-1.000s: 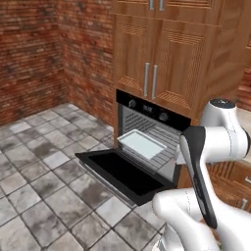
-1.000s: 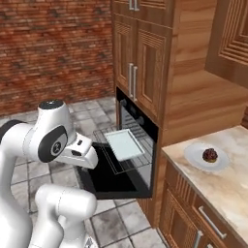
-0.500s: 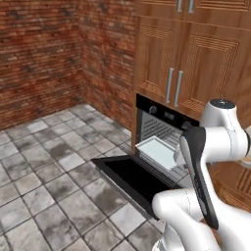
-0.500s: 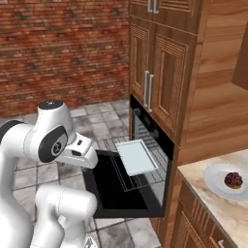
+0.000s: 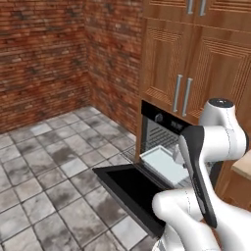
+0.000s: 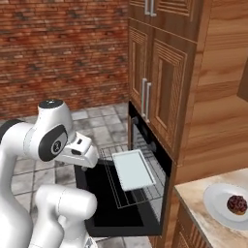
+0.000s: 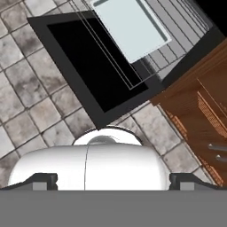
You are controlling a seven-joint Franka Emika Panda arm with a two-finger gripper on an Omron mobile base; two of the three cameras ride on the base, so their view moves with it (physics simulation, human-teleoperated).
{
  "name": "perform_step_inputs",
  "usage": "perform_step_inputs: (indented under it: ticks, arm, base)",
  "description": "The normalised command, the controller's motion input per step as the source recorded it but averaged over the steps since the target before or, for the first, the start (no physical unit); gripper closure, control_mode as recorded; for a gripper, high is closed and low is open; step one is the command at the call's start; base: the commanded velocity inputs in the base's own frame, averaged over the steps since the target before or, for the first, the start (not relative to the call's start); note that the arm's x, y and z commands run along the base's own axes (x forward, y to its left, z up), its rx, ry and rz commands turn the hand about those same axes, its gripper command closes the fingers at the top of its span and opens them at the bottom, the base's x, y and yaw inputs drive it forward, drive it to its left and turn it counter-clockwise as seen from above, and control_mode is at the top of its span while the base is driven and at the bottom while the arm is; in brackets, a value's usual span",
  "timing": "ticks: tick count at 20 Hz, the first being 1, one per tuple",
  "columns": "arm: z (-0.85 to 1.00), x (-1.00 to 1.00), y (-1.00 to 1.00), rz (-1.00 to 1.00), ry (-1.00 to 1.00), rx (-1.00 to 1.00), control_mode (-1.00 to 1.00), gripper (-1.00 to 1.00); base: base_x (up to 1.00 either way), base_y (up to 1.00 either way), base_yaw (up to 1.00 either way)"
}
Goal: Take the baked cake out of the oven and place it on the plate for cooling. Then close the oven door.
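Observation:
The black oven [image 5: 161,119] stands with its oven door [image 5: 128,184] folded down flat. A wire rack is pulled out over the oven door [image 6: 102,209] and carries a pale square tray [image 6: 133,169]. The small brown cake [image 6: 237,204] sits on the white plate [image 6: 217,199], on the counter at the lower right of the right base view. My gripper [image 6: 89,158] hangs over the left side of the door, well away from the plate. In the hand view my gripper [image 7: 113,179] is open, its tips wide apart with nothing between them, looking down on the oven door [image 7: 88,60] and the tray [image 7: 128,26].
Brown wooden cabinet doors [image 5: 196,73] rise above the oven, and a wooden panel separates it from the stone counter [image 6: 201,227]. Brick walls [image 5: 44,54] close the corner. Grey tiled floor [image 5: 44,181] spreads in front of the open door.
The whole picture has shifted: the base has driven, so the oven now shows larger and from a different side in both base views. The arm keeps its pose and the gripper stays open.

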Motion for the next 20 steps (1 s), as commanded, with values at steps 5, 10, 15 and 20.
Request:
perform_step_inputs:
  ticks: [5,10,15,20]
  arm:
    - [0.0,0.0,0.0,0.0,0.0,0.0,1.0,-1.0]
    - [0.0,0.0,0.0,0.0,0.0,0.0,1.0,-1.0]
    - [0.0,0.0,0.0,0.0,0.0,0.0,1.0,-1.0]
    - [0.0,0.0,0.0,0.0,0.0,0.0,1.0,-1.0]
  base:
    - [0.08,-0.39,0.02]
    - [0.19,-0.39,0.0]
    - [0.26,-0.25,0.01]
    - [0.23,-0.19,0.02]
